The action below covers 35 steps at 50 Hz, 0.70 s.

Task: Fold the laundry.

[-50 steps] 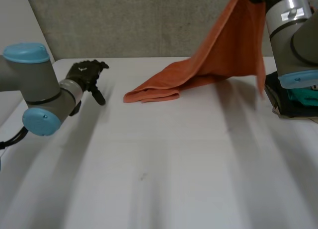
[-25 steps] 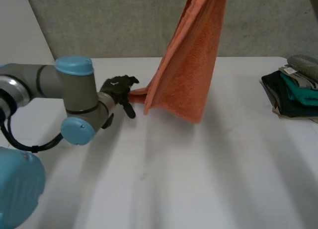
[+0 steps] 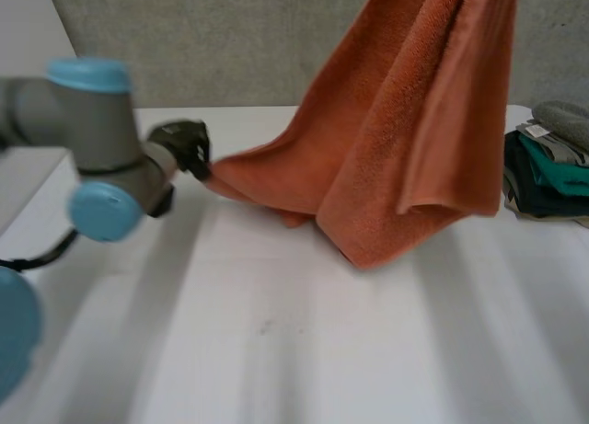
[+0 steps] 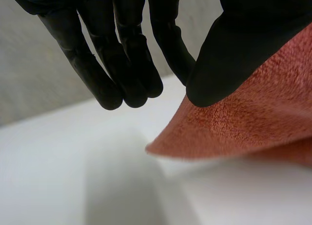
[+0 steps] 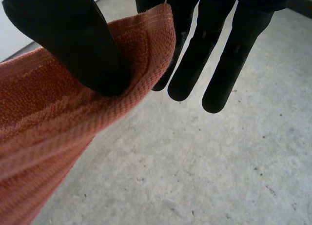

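An orange towel [image 3: 414, 139] hangs from above the table, and its lower part trails across the white table [image 3: 322, 350] towards my left hand [image 3: 184, 143]. In the left wrist view my left hand [image 4: 131, 49] has its thumb [image 4: 234, 49] pressed onto the towel's [image 4: 253, 127] low corner, fingers straight beside it. High up, my right hand [image 5: 73, 34] pinches the towel's [image 5: 48, 112] upper edge between its thumb and one finger. Its other fingers [image 5: 229, 49] point up at a slant.
A pile of folded dark and green clothes [image 3: 552, 166] lies at the table's right edge. My left arm [image 3: 92, 157] reaches in over the table's left side. A grey wall stands behind the table.
The right hand has lifted the towel and swung it left, then back right, spreading it. The left hand moved right to the towel's low corner and closed on it.
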### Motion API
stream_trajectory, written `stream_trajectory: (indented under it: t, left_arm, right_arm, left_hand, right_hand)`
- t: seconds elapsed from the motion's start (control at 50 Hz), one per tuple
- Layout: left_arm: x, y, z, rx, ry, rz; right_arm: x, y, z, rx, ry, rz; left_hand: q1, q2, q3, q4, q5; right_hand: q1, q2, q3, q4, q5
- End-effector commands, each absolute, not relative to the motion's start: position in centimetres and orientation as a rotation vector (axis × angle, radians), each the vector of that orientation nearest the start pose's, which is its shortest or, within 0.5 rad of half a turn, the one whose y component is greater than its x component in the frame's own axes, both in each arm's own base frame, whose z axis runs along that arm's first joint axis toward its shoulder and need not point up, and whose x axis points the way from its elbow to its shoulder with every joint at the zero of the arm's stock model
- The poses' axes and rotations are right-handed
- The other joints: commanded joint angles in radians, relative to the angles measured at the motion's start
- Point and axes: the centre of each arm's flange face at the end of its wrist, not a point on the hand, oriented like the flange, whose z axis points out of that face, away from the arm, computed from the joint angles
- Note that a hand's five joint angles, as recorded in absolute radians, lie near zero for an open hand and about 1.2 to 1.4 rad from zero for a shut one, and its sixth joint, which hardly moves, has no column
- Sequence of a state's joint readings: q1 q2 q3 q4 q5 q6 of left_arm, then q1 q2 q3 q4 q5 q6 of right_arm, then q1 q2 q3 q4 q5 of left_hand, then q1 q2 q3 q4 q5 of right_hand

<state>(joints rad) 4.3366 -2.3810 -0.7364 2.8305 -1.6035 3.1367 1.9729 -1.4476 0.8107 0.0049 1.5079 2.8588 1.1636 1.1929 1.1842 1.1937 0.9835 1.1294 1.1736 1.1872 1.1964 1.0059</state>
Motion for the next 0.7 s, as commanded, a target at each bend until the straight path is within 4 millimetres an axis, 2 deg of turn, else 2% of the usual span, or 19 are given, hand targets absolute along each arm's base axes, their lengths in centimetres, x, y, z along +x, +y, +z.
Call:
stream_trajectory:
  t: [0.02,0.04,0.08,0.1,0.16,0.18,0.24,0.26,0.32,0.34,0.4,0.42,0.48,0.5,0.54,0.58,0.62,0.68,0.7]
  left_arm:
    - [-22.1,-36.6,30.0,0.451,2.471,-2.156]
    - [-21.0,-35.7,31.5,0.464,2.439,-2.177]
    - [-20.2,-34.7,33.1,0.48,2.398,-2.205]
    - [-19.4,-33.6,34.5,0.499,2.358,-2.235]
    - [-18.4,-32.0,36.4,0.527,2.287,-2.281]
    - [-18.1,-31.2,37.3,0.558,2.249,-2.311]
    - [-17.8,-30.1,38.2,0.596,2.213,-2.349]
    - [-17.6,-30.3,37.9,0.613,2.22,-2.339]
    - [-17.4,-31.3,36.5,0.617,2.268,-2.289]
    - [-17.5,-32.3,35.2,0.629,2.307,-2.233]
    - [-17.9,-33.9,32.8,0.675,2.359,-2.136]
    - [-18.3,-35.1,31.2,0.71,2.387,-2.069]
    - [-19.2,-36.8,29.0,0.769,2.395,-1.995]
    - [-19.9,-38.1,27.8,0.801,2.376,-1.976]
    - [-20.4,-39.7,27.2,0.811,2.329,-1.987]
    - [-21.4,-42.0,27.6,0.788,2.22,-2.066]
    - [-22.0,-43.3,28.3,0.763,2.141,-2.132]
    - [-23.0,-44.8,32.5,0.692,1.881,-2.35]
    - [-23.3,-45.0,35.1,0.652,1.723,-2.461]
  right_arm:
    - [24.8,-25.4,49.8,-0.556,1.285,-2.686]
    - [24.4,-26.0,49.3,-0.557,1.314,-2.688]
    - [24.0,-26.8,48.7,-0.561,1.354,-2.687]
    - [23.4,-27.6,47.9,-0.568,1.402,-2.68]
    - [22.6,-29.3,46.0,-0.581,1.508,-2.651]
    - [22.1,-30.5,44.4,-0.588,1.597,-2.618]
    - [21.5,-32.1,41.8,-0.61,1.738,-2.548]
    - [21.2,-33.0,39.9,-0.64,1.838,-2.491]
    - [21.0,-34.0,37.0,-0.705,1.969,-2.403]
    - [21.2,-34.6,35.4,-0.752,2.033,-2.353]
    - [21.5,-35.5,33.0,-0.826,2.114,-2.287]
    - [21.8,-36.1,31.8,-0.869,2.138,-2.265]
    - [22.4,-37.0,30.4,-0.915,2.152,-2.248]
    - [22.9,-38.0,29.5,-0.931,2.136,-2.26]
    - [23.5,-39.3,29.2,-0.923,2.086,-2.316]
    - [24.4,-41.7,29.1,-0.878,1.974,-2.454]
    - [24.9,-43.2,29.8,-0.826,1.863,-2.58]
    - [25.5,-45.9,32.4,-0.662,1.558,-2.86]
    - [25.5,-46.6,34.0,-0.567,1.396,-2.975]
  left_hand:
    - [0.233,0.203,0.212,0.203,0.238]
    - [0.233,0.203,0.212,0.203,0.238]
    - [0.233,0.203,0.212,0.203,0.238]
    - [0.233,0.203,0.212,0.203,0.238]
    - [0.233,0.203,0.212,0.203,0.238]
    - [0.233,0.203,0.212,0.203,0.238]
    - [0.233,0.203,0.212,0.203,0.238]
    - [0.233,0.203,0.212,0.203,0.238]
    - [0.233,0.203,0.212,0.203,0.238]
    - [0.233,0.203,0.212,0.203,0.238]
    - [0.233,0.203,0.212,0.203,0.238]
    - [0.233,0.203,0.212,0.203,0.238]
    - [0.233,0.203,0.212,0.203,0.238]
    - [0.233,0.203,0.212,0.203,0.238]
    - [0.233,0.203,0.212,0.203,0.238]
    - [0.233,0.203,0.212,0.203,0.238]
    - [0.233,0.203,0.212,0.203,0.238]
    - [0.233,0.203,0.212,0.203,0.238]
    - [0.233,0.203,0.212,0.203,0.238]
  right_hand:
    - [0.267,0.223,0.209,0.2,0.216]
    - [0.267,0.223,0.209,0.2,0.216]
    - [0.267,0.223,0.209,0.2,0.216]
    - [0.267,0.223,0.209,0.2,0.216]
    - [0.267,0.223,0.209,0.2,0.216]
    - [0.267,0.223,0.209,0.2,0.216]
    - [0.267,0.223,0.209,0.2,0.216]
    - [0.267,0.223,0.209,0.2,0.216]
    - [0.267,0.223,0.209,0.2,0.216]
    - [0.267,0.223,0.209,0.2,0.216]
    - [0.267,0.223,0.209,0.2,0.216]
    - [0.267,0.223,0.209,0.2,0.216]
    - [0.267,0.223,0.209,0.2,0.216]
    - [0.267,0.223,0.209,0.2,0.216]
    - [0.267,0.223,0.209,0.2,0.216]
    - [0.267,0.223,0.209,0.2,0.216]
    - [0.267,0.223,0.209,0.2,0.216]
    - [0.267,0.223,0.209,0.2,0.216]
    - [0.267,0.223,0.209,0.2,0.216]
